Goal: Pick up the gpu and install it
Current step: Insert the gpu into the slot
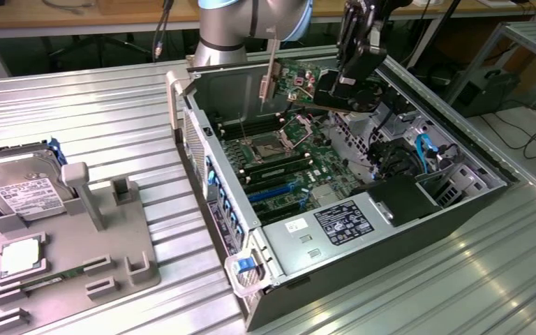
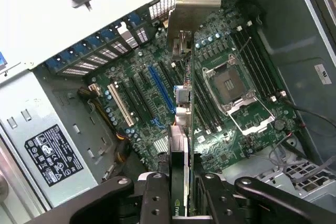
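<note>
The gpu [image 1: 298, 81] is a green circuit card with a pale metal bracket [image 1: 270, 70] along one end. It hangs upright over the far end of the open computer case [image 1: 343, 230]. My gripper [image 1: 335, 87] is shut on the card's end away from the bracket. In the wrist view the gpu [image 2: 182, 145] runs edge-on away from the black fingers [image 2: 157, 198], its bracket [image 2: 191, 3] at the far end. The card hovers above the motherboard [image 2: 157, 98], between the blue slot [image 2: 161, 92] and the CPU socket [image 2: 229, 85], clear of both.
A grey fixture tray [image 1: 72, 265] at the exterior view's left holds a silver hard drive [image 1: 21, 185] and a small square chip [image 1: 21, 255]. The case stands on a ribbed metal table [image 1: 91, 112]. A labelled power supply [image 1: 343, 223] and blue cables [image 1: 426, 150] sit inside the case.
</note>
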Controlling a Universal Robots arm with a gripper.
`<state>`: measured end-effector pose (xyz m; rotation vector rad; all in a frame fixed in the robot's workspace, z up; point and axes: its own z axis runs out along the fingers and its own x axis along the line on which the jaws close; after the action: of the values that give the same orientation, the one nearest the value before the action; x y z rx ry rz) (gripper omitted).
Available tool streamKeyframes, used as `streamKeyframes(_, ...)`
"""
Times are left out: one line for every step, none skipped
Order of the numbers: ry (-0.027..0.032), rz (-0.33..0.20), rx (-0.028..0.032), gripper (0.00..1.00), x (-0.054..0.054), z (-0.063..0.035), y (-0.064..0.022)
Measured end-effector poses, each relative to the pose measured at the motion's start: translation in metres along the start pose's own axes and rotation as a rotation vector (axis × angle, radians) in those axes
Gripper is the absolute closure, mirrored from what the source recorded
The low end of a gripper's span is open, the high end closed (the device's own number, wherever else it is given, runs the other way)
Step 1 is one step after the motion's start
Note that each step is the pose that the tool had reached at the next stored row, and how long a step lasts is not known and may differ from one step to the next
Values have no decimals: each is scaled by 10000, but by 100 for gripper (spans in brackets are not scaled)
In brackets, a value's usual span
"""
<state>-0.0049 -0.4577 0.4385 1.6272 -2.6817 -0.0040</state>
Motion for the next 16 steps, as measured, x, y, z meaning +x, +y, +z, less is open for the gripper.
streamKeyframes(1,-88,0,73,0,0,0)
streamKeyframes(1,-178,0,73,0,0,0)
streamKeyframes(2,-266,1,73,0,0,0)
streamKeyframes(2,-357,1,73,0,0,0)
streamKeyframes(2,-451,1,73,0,0,0)
streamKeyframes(3,-543,1,73,0,0,0)
streamKeyframes(3,-646,2,73,0,0,0)
streamKeyframes(4,-745,2,73,0,0,0)
streamKeyframes(4,-896,3,73,0,0,0)
streamKeyframes(5,-1000,3,73,1,0,0)
streamKeyframes(6,-1146,3,73,1,0,0)
streamKeyframes(6,-1255,4,73,2,0,-1)
streamKeyframes(7,-1356,4,73,2,0,-1)
streamKeyframes(7,-1454,4,73,2,0,-1)
streamKeyframes(8,-1548,4,73,2,0,-1)
streamKeyframes(9,-1655,5,73,2,0,-1)
